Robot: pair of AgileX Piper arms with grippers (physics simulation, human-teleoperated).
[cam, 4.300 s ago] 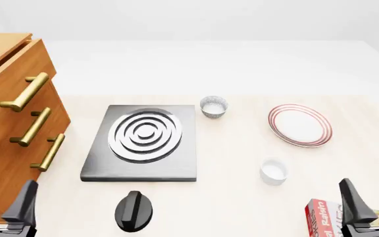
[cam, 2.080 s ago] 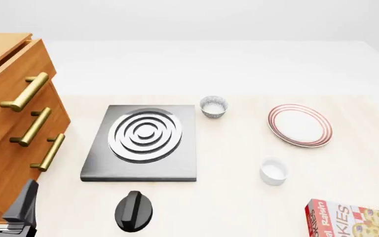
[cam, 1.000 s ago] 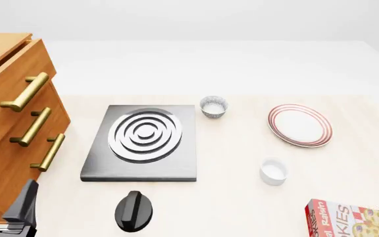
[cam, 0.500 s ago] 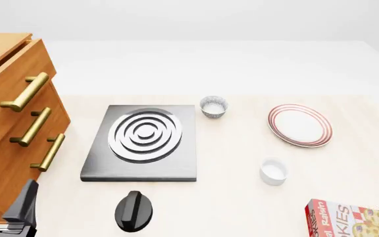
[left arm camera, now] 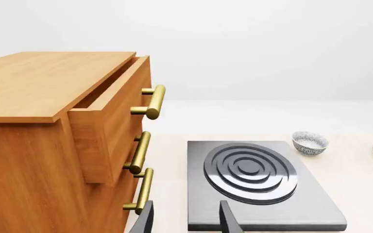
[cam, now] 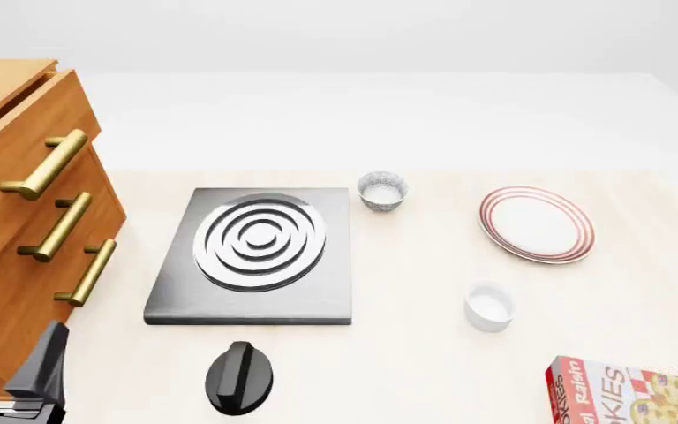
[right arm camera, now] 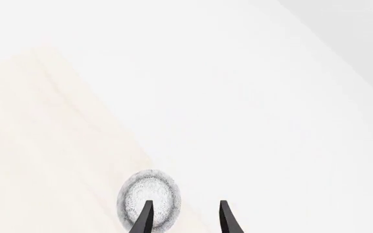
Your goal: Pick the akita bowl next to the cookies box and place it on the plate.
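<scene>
out at the rim of the pale wooden surface (cam: 433,371), the akita bowl (right arm camera: 149,204) sits upright, mouth up, seen from above by the right wrist camera. it is round, so it has no long axis. white floor opens wide past the edge beside it. the right pincer (right arm camera: 185,219) hangs over it with its fingers apart, one fingertip (right arm camera: 145,216) overlapping the bowl's rim; contact cannot be told. neither this bowl nor the right pincer shows in the front view.

in the front view the cookies box (cam: 628,393) lies flat at the near right corner, cut by the frame, its long side running rightward. a white cup (cam: 489,306) stands between it and the plate (cam: 536,223), which has bare surface all round. a second speckled bowl (cam: 383,191) stands just beside the stove burner (cam: 257,256). a black knob (cam: 240,378) lies nearer. the wooden drawer cabinet (cam: 21,221) closes off the left side, top drawer pulled slightly out. the left pincer (cam: 7,367) waits apart-fingered at the near left corner.
</scene>
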